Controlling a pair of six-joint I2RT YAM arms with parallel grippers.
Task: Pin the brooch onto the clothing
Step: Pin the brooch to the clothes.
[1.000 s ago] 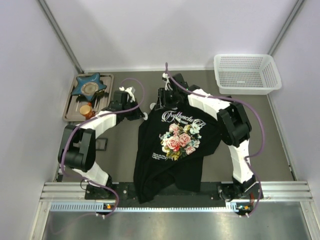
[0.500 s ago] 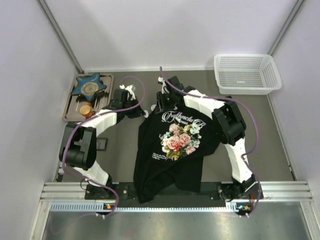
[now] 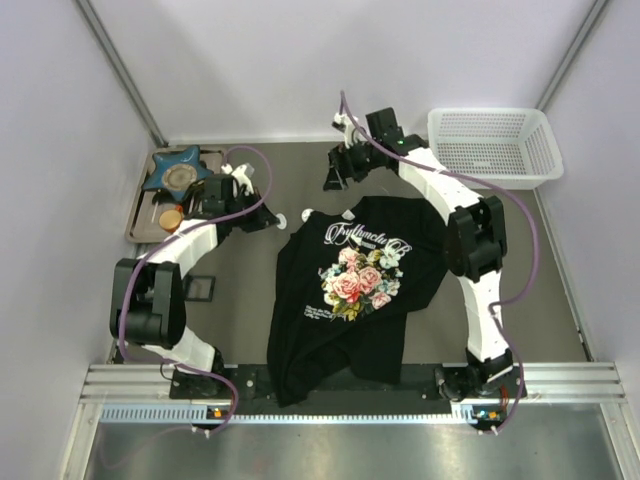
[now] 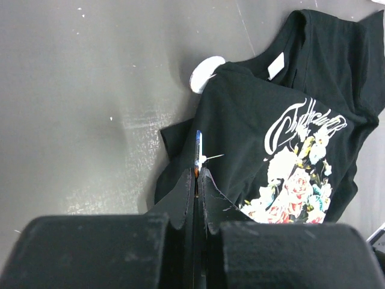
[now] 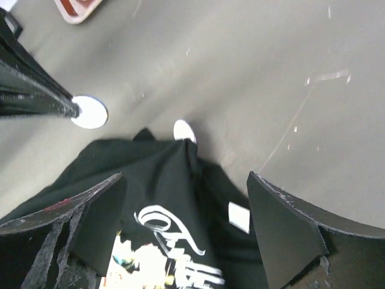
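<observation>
Shirt: black T-shirt (image 3: 350,290) is lying print-up, its collar just ahead of the right gripper.
Right gripper (image 5: 185,180): hovering off the table (image 4: 90,90), fingers spread wide, gripping nothing.
Left gripper (image 4: 197,174): pinching tight on the brooch.
White disc (image 4: 206,73): sitting ahead of the left gripper, touching the shirt's shoulder edge.
Brooch (image 5: 90,112): sticking out past the left fingertips, just beside the shirt's edge.

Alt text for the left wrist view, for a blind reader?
The left gripper, shut on a thin edge-on brooch with its pin pointing right, hovers by a black rose-print T-shirt on a grey table. A white disc lies beside the collar.
</observation>
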